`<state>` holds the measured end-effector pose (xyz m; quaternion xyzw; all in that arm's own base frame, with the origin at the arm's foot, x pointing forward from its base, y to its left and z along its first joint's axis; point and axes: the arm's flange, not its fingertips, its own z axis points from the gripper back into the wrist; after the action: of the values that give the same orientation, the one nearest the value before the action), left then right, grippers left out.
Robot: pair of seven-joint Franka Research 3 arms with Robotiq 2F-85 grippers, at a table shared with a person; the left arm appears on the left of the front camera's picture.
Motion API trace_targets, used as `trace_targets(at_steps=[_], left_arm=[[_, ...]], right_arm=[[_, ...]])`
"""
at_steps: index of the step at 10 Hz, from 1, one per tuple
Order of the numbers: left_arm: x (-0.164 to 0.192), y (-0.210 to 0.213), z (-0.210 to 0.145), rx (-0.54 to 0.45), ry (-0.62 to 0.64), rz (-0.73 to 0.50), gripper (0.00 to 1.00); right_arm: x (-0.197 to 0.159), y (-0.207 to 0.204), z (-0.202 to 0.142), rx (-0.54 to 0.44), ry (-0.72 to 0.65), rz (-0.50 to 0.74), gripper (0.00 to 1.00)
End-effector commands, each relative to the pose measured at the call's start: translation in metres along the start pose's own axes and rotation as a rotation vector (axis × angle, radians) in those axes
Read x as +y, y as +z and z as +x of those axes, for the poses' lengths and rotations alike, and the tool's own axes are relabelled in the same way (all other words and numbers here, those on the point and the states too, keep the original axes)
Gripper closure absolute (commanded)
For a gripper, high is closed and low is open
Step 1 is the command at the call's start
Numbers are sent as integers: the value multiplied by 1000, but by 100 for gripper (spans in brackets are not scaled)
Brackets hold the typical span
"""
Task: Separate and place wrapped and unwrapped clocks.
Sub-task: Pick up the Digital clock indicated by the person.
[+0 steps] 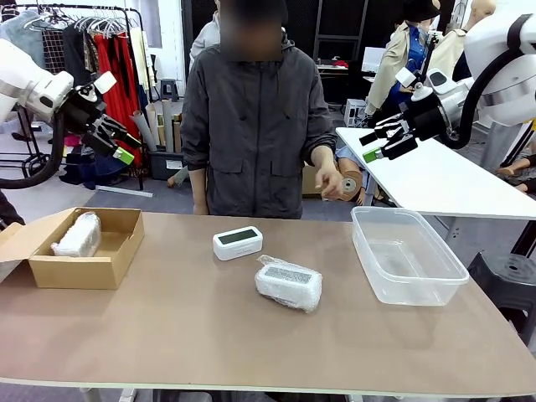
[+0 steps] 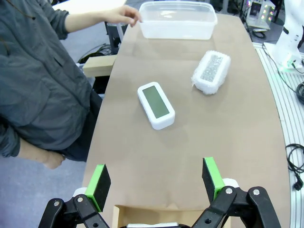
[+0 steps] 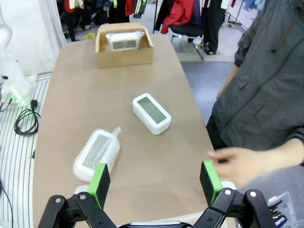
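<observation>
A bare white clock (image 1: 238, 243) (image 2: 156, 105) (image 3: 151, 113) with a grey-green screen lies on the brown table near the person's side. Just in front of it lies a clock wrapped in bubble plastic (image 1: 289, 283) (image 2: 211, 72) (image 3: 96, 154). Another wrapped clock (image 1: 78, 235) (image 3: 124, 41) rests inside the open cardboard box (image 1: 109, 270) (image 3: 124, 57) at the table's left. My left gripper (image 1: 115, 141) (image 2: 156, 185) hangs open, high above the box. Raised above the right end, my right gripper (image 1: 379, 142) (image 3: 155, 185) is open too. Neither holds anything.
An empty clear plastic tub (image 1: 404, 254) (image 2: 175, 20) stands at the table's right. The person stands at the far edge, one hand (image 1: 328, 182) (image 2: 122, 14) (image 3: 237, 165) held near the tub. A white table (image 1: 452, 180) stands behind on the right.
</observation>
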<state>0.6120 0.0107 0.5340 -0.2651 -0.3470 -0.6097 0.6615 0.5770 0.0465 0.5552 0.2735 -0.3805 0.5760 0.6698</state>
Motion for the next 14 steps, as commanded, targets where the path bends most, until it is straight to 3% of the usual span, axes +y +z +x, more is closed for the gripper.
trace_targets(at_steps=[1, 14], left_arm=[[-6, -1, -1, 6, -12, 8, 0], [-6, -1, -1, 6, -12, 8, 0]], right_arm=[[0, 1, 2, -1, 3, -4, 0], [0, 1, 2, -1, 3, -4, 0]])
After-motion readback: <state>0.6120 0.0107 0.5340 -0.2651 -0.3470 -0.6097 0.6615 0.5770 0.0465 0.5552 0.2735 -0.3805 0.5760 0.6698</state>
